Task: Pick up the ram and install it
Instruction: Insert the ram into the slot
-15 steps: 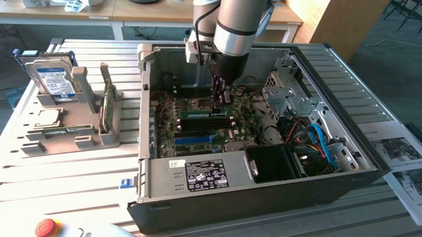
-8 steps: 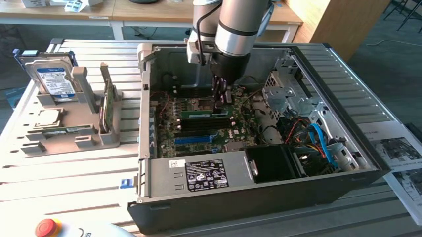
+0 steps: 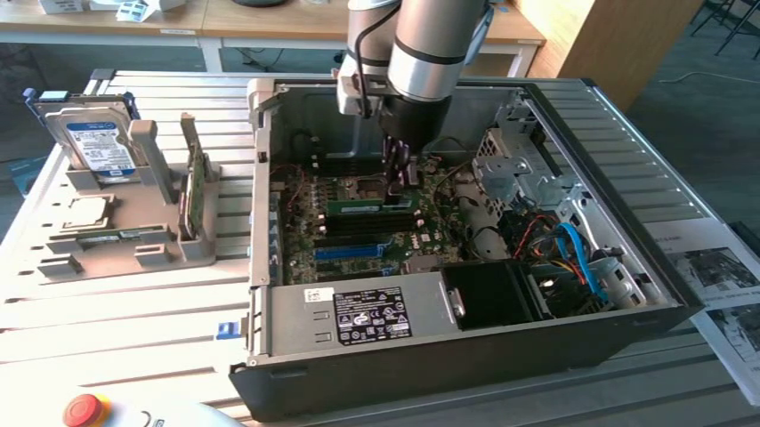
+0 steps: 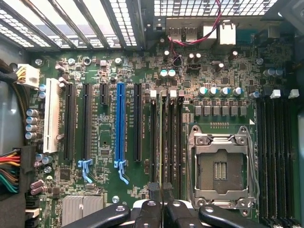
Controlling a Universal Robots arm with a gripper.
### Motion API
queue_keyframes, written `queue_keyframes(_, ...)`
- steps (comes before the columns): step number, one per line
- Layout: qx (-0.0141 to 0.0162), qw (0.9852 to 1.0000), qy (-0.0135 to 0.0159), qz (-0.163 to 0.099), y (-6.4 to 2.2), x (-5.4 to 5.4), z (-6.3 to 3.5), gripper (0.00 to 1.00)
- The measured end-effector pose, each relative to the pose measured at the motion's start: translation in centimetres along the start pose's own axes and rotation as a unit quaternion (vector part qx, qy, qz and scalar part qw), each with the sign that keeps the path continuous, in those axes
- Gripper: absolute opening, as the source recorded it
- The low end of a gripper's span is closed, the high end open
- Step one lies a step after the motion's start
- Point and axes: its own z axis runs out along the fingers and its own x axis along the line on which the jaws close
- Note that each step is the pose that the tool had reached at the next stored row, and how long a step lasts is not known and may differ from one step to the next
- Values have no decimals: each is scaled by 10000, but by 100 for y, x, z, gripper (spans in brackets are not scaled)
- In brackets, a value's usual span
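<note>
Ram [image 4: 160, 137] stick, thin, flat, green, stands on edge along the long black slots [image 4: 178, 137] of the bumpy green mobo [image 4: 104, 133]. My claw [image 4: 160, 190] pinches it w/ dark fingers [image 4: 153, 189] nearly together.

Soft daylight washes the slatted table [image 3: 131, 311] pale, the computer case [image 3: 475, 374] interior sits shadowed, the vent grille [image 4: 213, 7] glares white.

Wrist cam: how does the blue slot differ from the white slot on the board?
Shape: the blue slot is slimmer and longer, the white slot wider and shorter.
End: the blue slot has a blue latch; the white slot shows none.
Place: the blue slot stands between black slots, the white slot nearest the wires.
Both are empty and run parallel on the motherboard.
</note>
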Motion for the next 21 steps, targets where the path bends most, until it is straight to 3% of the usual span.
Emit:
queue_keyframes(12,4,10000,5,-83,-4,0,0,12)
queue_keyframes(17,-7,9999,-9,159,-5,-1,11,12)
queue_keyframes(21,-7,9999,-11,165,-5,-1,12,12)
